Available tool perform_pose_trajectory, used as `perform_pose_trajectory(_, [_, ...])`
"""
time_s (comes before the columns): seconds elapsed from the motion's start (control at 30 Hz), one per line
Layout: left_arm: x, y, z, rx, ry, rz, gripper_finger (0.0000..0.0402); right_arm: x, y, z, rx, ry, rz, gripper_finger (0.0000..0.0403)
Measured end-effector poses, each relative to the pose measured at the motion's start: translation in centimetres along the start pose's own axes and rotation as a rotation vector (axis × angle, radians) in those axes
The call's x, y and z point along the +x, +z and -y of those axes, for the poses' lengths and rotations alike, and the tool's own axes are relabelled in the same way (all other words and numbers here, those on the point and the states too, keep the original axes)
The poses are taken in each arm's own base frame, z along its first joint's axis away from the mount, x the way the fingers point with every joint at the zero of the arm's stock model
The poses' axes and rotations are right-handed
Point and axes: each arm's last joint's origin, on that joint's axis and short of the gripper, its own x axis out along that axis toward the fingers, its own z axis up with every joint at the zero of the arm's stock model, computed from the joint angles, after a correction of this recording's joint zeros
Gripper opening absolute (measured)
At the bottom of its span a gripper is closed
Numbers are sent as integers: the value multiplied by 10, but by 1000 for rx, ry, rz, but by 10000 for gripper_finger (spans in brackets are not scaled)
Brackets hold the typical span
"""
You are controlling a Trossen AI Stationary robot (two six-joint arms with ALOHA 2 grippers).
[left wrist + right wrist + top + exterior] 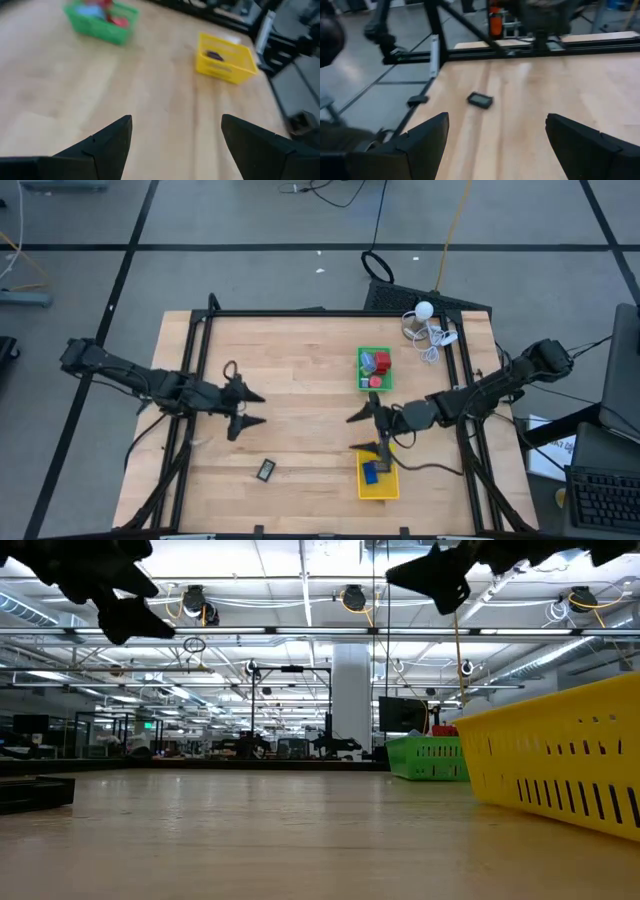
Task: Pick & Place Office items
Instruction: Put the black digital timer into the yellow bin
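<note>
Pale wooden table top (300, 390) fills the high view, where the left gripper (252, 408) hangs over the left half with its two fingers spread wide and nothing between them. The right gripper (362, 432) hangs right of centre, also spread wide and empty, between the green slotted plastic tray (374, 387) at the far side and the yellow slotted plastic tray (378, 491) at the near edge. Red and light blue pieces (375, 364) lie in the green tray, a blue piece (370, 473) in the yellow one, and a dark rectangular item (266, 470) lies alone on the wood, near left.

In the low view both trays stand at right.

The left wrist view shows both trays beyond open fingers.

The right wrist view shows the dark item beyond open fingers.
</note>
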Motion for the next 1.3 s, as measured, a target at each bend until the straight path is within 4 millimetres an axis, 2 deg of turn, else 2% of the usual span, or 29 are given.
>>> perform_pose_trajectory(0.17, [21,-12,14,-53,-77,-114,304,2,2,16,5,-53,-7,317])
perform_pose_trajectory(0.33, [42,-27,35,-110,-95,-250,301,3,3,24,-21,-15,-11,314])
perform_pose_trajectory(0.53, [62,-29,83,-122,-91,-476,300,3,6,28,-95,-29,12,313])
perform_pose_trajectory(0.67, [75,-33,114,-36,-49,-629,300,4,7,30,-133,-36,18,313])
perform_pose_trajectory(0.8, [90,-45,134,43,-45,-743,300,4,7,31,-137,-40,17,313])
perform_pose_trajectory(0.9, [101,-57,138,39,-21,-808,300,4,7,30,-138,-37,13,313])
perform_pose_trajectory(1.07, [115,-71,130,-23,95,-856,301,1,-4,25,-142,-10,7,313])
perform_pose_trajectory(1.3, [121,-66,113,-110,249,-852,301,-3,-4,23,-152,7,134,313])
